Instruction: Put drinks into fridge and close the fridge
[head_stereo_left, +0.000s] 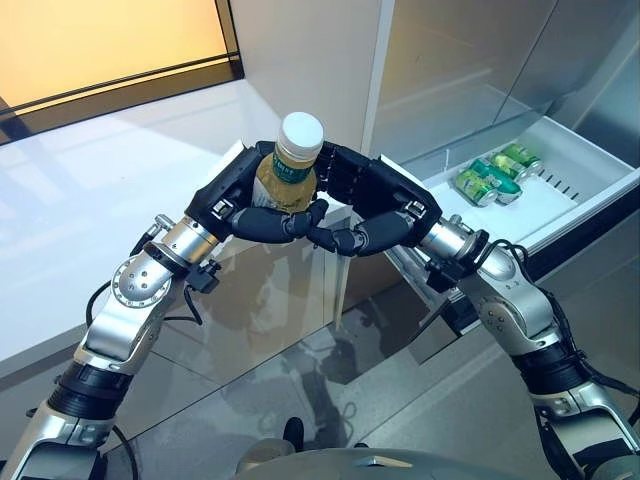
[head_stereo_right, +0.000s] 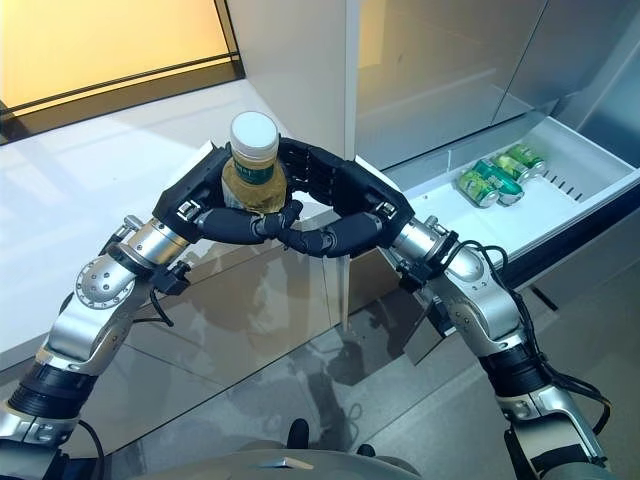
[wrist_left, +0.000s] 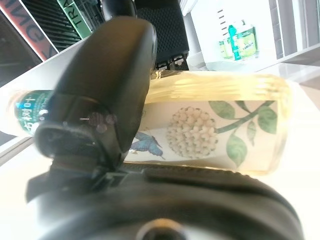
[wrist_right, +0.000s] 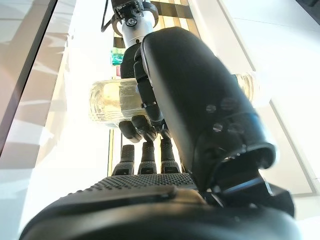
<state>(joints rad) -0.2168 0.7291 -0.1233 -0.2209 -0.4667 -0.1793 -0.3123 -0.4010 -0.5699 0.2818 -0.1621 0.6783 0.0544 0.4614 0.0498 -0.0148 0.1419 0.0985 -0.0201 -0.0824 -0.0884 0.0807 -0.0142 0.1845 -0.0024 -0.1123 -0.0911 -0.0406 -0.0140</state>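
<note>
The bottle (head_stereo_left: 289, 170) stands upright, clasped in my left robot hand (head_stereo_left: 240, 200) with the right robot hand (head_stereo_left: 385, 205) open beside it, so I should keep it level and carry it rightward to the open fridge drawer (head_stereo_left: 560, 205) beside the green cans (head_stereo_left: 497, 175).

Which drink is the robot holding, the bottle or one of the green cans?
The bottle with the white cap: only the left robot hand wraps round it. The green cans lie in the open drawer.
</note>
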